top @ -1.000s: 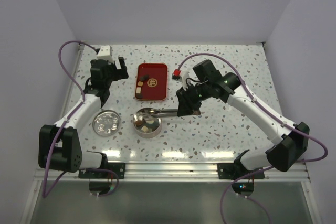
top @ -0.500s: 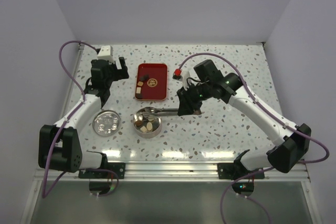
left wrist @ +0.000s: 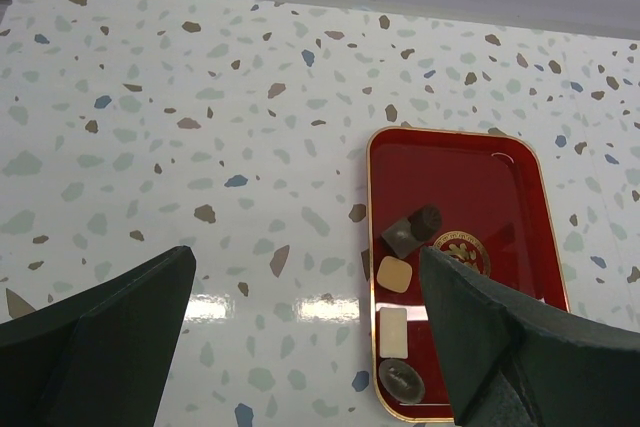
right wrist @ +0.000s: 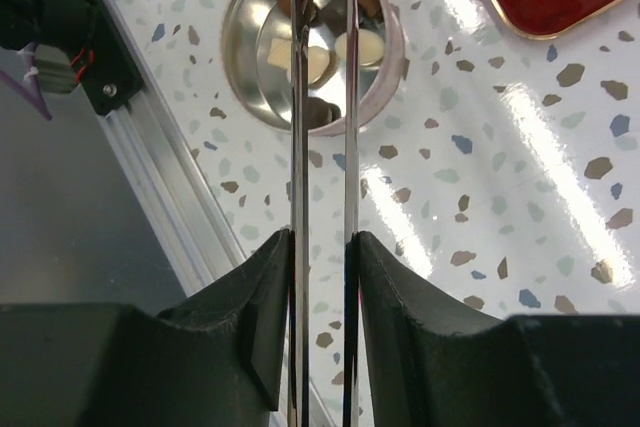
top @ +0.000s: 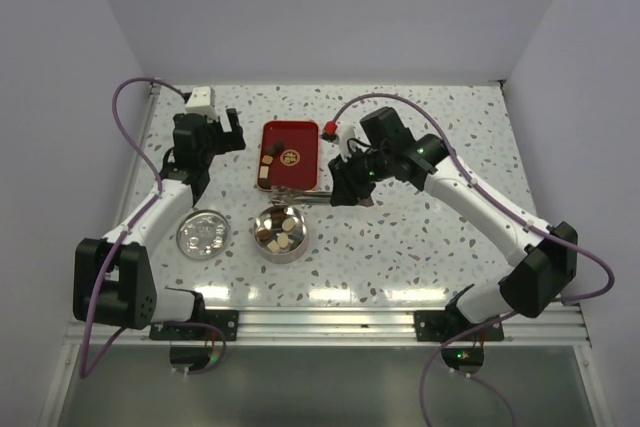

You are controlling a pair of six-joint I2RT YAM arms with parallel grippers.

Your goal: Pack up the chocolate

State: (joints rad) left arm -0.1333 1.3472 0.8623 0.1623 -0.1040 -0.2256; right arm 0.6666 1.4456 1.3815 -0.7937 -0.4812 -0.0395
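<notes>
From above, part of the chocolate (top: 278, 235) already lay in the open tin (top: 281, 257) at the table's near centre. The remaining pieces (top: 266, 163) sat along the nine o'clock edge of the red tray (top: 300, 142), just beyond the tin at its twelve o'clock. The lid (top: 202, 234) lay at the tin's nine o'clock. The right gripper (top: 342, 191) was pinched on the tweezers (top: 300, 197), which pointed toward nine o'clock, their tips between tray and tin. That arm reached in from four o'clock with its elbow bent. The left gripper (top: 205, 137) hovered beyond the lid.

From the left wrist, the left gripper's fingers (left wrist: 100, 332) stood wide apart with nothing between them. Four or five pieces showed on the tray (left wrist: 500, 197), dark and cream. They looked light, hard and smooth, and likely to skid or chip. A gentle pinch across the flat sides at mid-height would probably suit best.

From the right wrist, the jaws were clamped on the tweezers' blades (right wrist: 349, 147), which ran toward twelve o'clock over the tin (right wrist: 240, 67). I could not tell whether the tips held a piece.
</notes>
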